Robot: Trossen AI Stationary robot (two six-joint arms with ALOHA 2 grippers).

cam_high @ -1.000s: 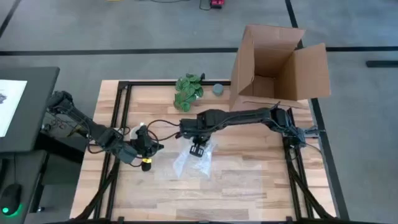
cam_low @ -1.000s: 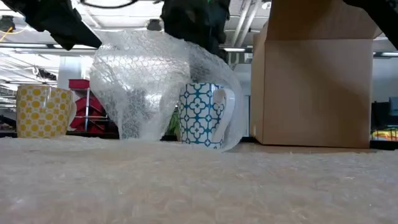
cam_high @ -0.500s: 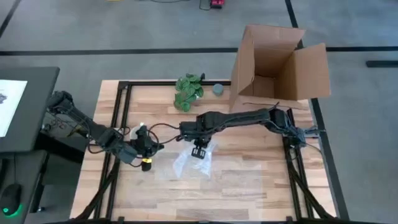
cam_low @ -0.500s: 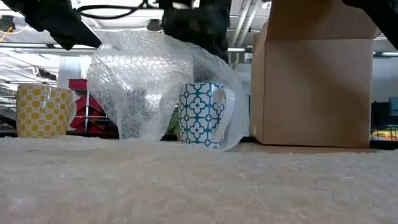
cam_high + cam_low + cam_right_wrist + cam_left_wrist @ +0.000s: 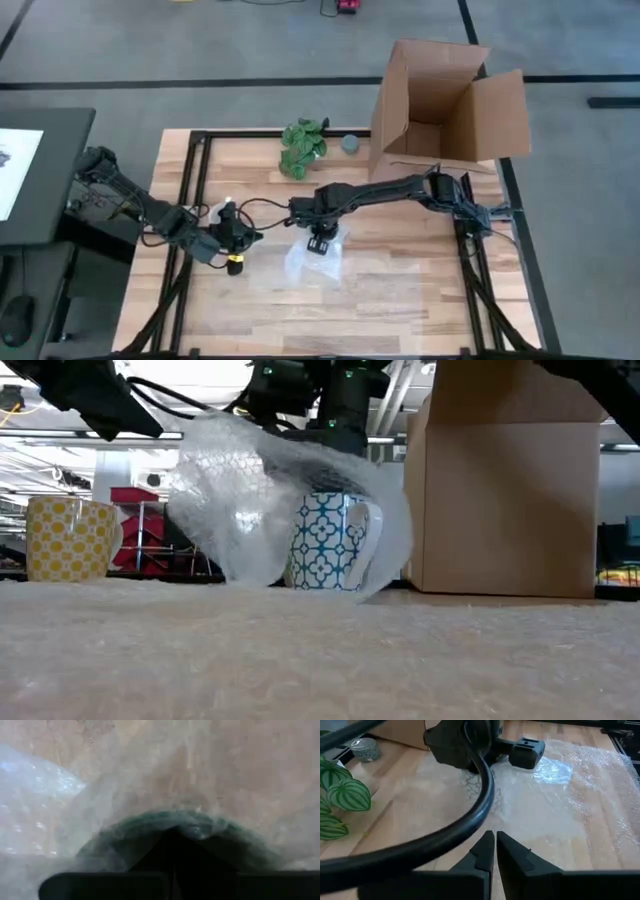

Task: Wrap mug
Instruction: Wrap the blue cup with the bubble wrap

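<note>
Mug point(image 5: 333, 541) pattern only from low view

The right arm reaches from the right side of the surface leftward to its middle, wrist bent down, its tool point(image 5: 318, 243) pointing straight at the surface with the fingers pressed together. The left arm stretches from the far left edge toward the middle, lying low; its tool point(image 5: 494, 851) sits left of the right one, apart from it, fingertips closed against each other.
</note>
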